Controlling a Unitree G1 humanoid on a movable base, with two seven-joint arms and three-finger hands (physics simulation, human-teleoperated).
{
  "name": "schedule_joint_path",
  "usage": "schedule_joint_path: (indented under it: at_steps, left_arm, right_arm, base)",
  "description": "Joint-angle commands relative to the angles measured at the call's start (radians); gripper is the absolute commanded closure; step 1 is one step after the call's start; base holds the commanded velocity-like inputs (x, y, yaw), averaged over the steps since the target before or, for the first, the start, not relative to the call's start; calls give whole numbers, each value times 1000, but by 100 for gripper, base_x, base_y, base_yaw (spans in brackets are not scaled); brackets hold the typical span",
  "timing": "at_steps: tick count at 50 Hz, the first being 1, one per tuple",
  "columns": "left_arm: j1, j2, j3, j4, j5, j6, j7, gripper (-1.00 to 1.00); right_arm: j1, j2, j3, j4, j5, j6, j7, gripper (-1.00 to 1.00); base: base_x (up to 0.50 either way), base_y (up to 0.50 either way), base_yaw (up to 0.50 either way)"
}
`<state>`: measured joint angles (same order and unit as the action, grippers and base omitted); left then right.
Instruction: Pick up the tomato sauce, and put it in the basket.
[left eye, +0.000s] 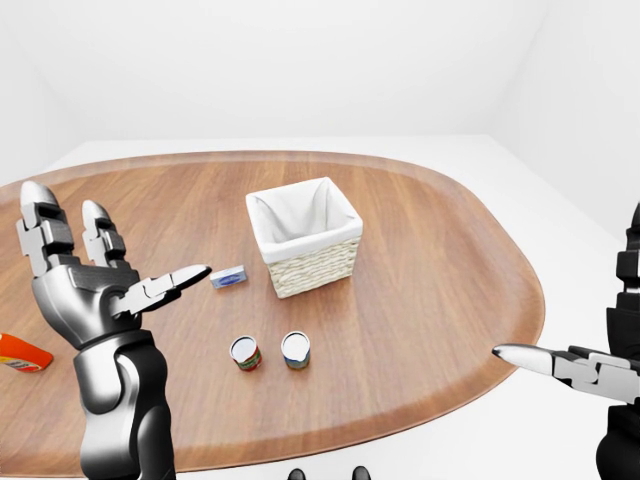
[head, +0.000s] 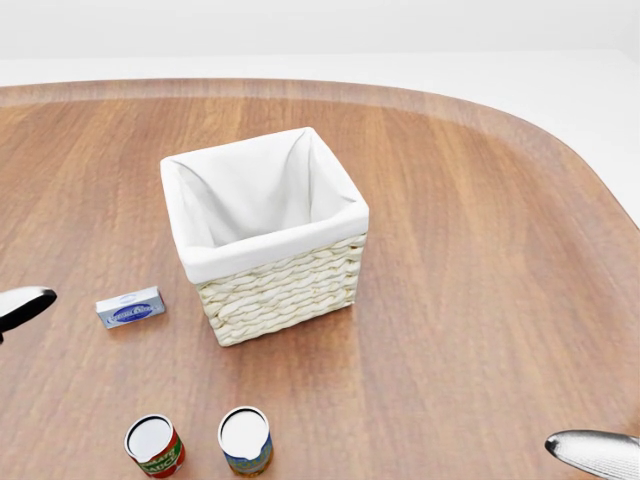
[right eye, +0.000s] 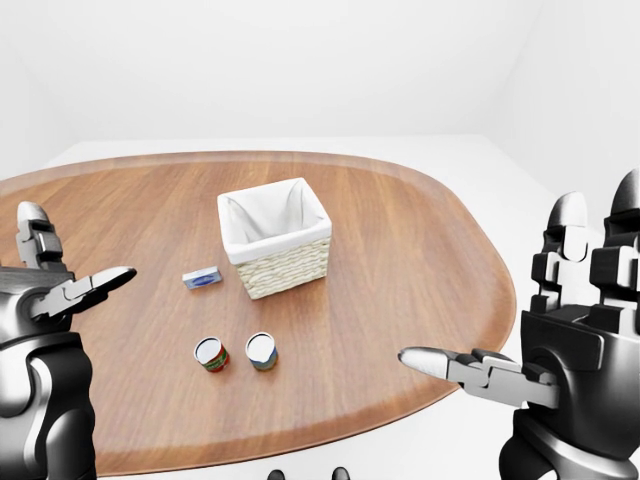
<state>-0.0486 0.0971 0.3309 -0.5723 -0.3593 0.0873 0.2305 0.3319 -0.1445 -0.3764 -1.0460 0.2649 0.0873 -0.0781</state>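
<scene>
The tomato sauce (head: 153, 445) is a small can with a red label and a white lid. It stands upright on the wooden table (head: 480, 250), at the bottom left of the head view. The wicker basket (head: 262, 230) with a white cloth lining stands above it and looks empty. My left hand (left eye: 120, 255) is open with its fingers spread, raised over the table's left side, well left of the can (left eye: 245, 353). My right hand (right eye: 525, 315) is open, held off the table's right edge, far from the can.
A second can with a blue label (head: 245, 440) stands just right of the tomato sauce. A small blue-and-white box (head: 130, 307) lies left of the basket. An orange object (left eye: 20, 352) lies at the table's left edge.
</scene>
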Motion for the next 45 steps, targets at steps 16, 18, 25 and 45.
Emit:
schedule_joint_path:
  at_steps: [16, 18, 25, 45]
  left_arm:
    - [5, -2, -4, 4, 6, 0, -4, -100]
    - [5, -3, -5, 7, 8, 0, -6, -100]
    - [26, -8, -36, -34, 20, 0, -64, -100]
    - [121, 18, -177, 78, 840, 0, -334, -100]
  right_arm:
    - [-3, 7, 0, -1, -12, 0, 12, -100]
    - [3, 7, 0, -1, -10, 0, 9, -100]
    - [10, 9, -8, -1, 8, 0, 7, -100]
    - [22, -26, -3, -1, 35, 0, -30, -100]
  base:
    - [11, 0, 0]
    - [34, 0, 0]
    - [12, 0, 0]
    - [0, 0, 0]
